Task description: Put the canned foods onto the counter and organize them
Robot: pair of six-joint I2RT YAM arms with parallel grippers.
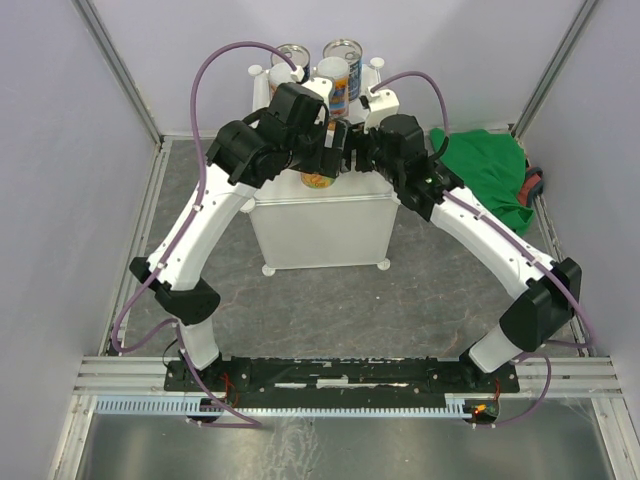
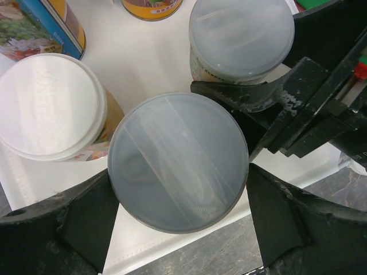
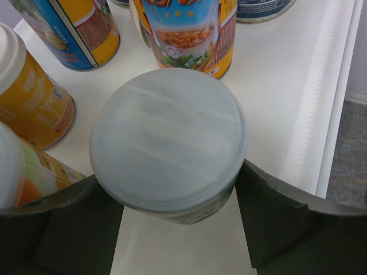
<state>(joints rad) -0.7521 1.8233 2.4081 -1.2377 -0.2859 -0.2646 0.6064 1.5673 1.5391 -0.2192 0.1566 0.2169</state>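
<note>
Table (image 1: pixel 320 235): a white plastic cabinet standing on the grey floor. Every can in view stands upright on its top.

Left arm (image 1: pixel 190 235) and right arm (image 1: pixel 500 245): both reach over the table's near half, and their wrists meet above it.

Green cloth (image 1: pixel 485 170): bunched on the floor to the right of the table.

Left hand (image 2: pixel 179 189): its fingers (image 2: pixel 80 229) flank the front can (image 2: pixel 178 143), which is grey-lidded and sits close to a table edge. I cannot tell whether they grip it or stand just clear.

Right hand (image 3: pixel 172 195): open around the pale-labelled can (image 3: pixel 169 126), just beside the front can and farther in from that table edge.

Other cans on the tabletop:
- The white-lidded yellow can (image 2: pixel 51 106) is just beside the front can.
- The orange can (image 3: pixel 189 34) and the blue-striped can (image 3: pixel 74 31) stand deeper in.
- Two silver-topped cans (image 1: pixel 292 55) are at the table's far end.
</note>
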